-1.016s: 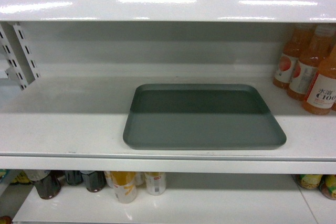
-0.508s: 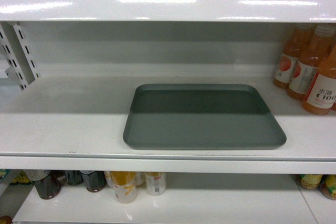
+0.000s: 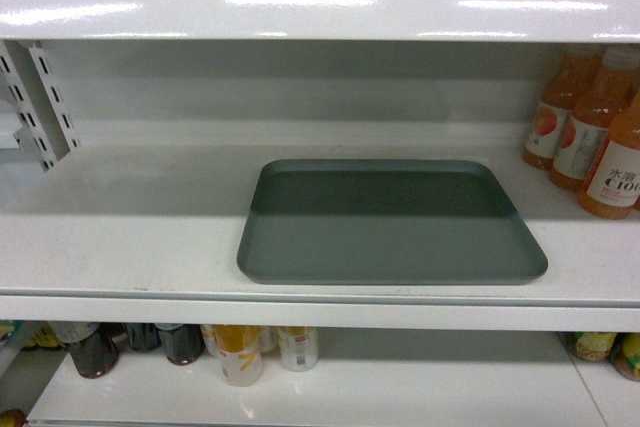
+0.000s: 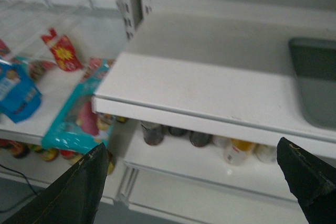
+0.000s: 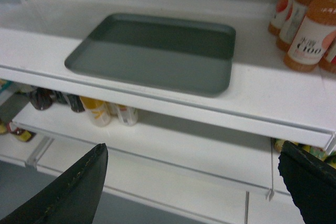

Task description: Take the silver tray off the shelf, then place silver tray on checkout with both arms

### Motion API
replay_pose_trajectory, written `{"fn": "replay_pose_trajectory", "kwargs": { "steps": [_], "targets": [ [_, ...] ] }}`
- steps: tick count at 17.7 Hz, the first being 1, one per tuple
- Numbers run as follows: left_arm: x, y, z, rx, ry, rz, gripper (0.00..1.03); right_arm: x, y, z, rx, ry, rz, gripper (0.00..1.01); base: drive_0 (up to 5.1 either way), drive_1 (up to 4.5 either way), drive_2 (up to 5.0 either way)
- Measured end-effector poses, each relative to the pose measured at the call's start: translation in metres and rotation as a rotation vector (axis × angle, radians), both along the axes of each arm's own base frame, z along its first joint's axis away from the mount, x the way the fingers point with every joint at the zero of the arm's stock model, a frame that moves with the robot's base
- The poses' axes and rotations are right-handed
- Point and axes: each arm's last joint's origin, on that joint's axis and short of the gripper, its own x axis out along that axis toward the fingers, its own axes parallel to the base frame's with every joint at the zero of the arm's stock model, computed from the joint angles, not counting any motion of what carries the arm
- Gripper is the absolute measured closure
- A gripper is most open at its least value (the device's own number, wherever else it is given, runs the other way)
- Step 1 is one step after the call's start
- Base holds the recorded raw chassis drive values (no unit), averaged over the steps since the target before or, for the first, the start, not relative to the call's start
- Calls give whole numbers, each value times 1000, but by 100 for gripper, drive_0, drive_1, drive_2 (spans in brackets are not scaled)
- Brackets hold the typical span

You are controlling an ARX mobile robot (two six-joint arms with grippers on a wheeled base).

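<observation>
**Silver tray at rest on the middle shelf board, both grippers below and clear of it**

The flat rectangular grey-green silver tray [image 3: 391,222] with rounded corners and a low raised rim lies flat on the glossy white metal shelf [image 3: 120,247], slightly right of centre in the head view, its front edge near the shelf's rounded lip. Its rear half lies in the shadow of the upper white shelf board [image 3: 320,12]. Nothing rests on the tray.

To its right, near the shelf's back, stand orange juice bottles with white labels [image 3: 600,137], apart from the tray. A slotted white upright [image 3: 35,97] stands at far left. On the lower shelf board [image 3: 400,387] beneath are dark bottles [image 3: 90,349] and yellow-and-white cans [image 3: 240,352].

In the left wrist view, the left gripper [image 4: 194,182] has its black fingers [image 4: 73,192] spread wide, holding nothing, below the shelf's front lip; the tray's corner shows at upper right. Bright snack packets [image 4: 73,119] fill a neighbouring shelf at left. In the right wrist view, the right gripper [image 5: 197,187] is likewise spread wide and empty, below and in front of the tray.
</observation>
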Motion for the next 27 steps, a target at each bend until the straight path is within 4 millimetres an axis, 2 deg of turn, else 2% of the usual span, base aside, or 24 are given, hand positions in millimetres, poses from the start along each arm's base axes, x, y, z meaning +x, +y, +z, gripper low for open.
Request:
{"fn": "replay_pose_trajectory", "kwargs": {
  "steps": [4,5,6,7,8,9,13,16,20,27],
  "targets": [
    [24,-3,-8,-43,80,-78,5,12,1,-8,-7,68,6,3,0,0,0],
    [79,-13,-31,-141,239,-184,5,48,6,-18,-38,135,-7,3,0,0,0],
    [134,-39,-64,-162,371,-246,5,106,14,-34,-50,209,-27,3,0,0,0],
    [164,-56,-69,-149,388,-267,5,136,23,-39,-32,230,-29,3,0,0,0],
    [186,-65,-73,-142,386,-274,5,159,29,-39,-14,227,-37,3,0,0,0],
    [197,-68,-76,-144,397,-274,5,174,35,-39,0,226,-39,3,0,0,0],
    [235,-83,-90,-133,416,-267,5,221,47,-51,34,236,-82,3,0,0,0],
    [261,-92,-99,-132,412,-247,5,255,59,-72,23,262,-133,3,0,0,0],
    [272,-94,-108,-124,438,-238,5,279,61,-88,-5,286,-177,3,0,0,0],
    [279,-97,-111,-131,480,-239,5,311,42,-107,-66,330,-228,3,0,0,0]
  ]
}}
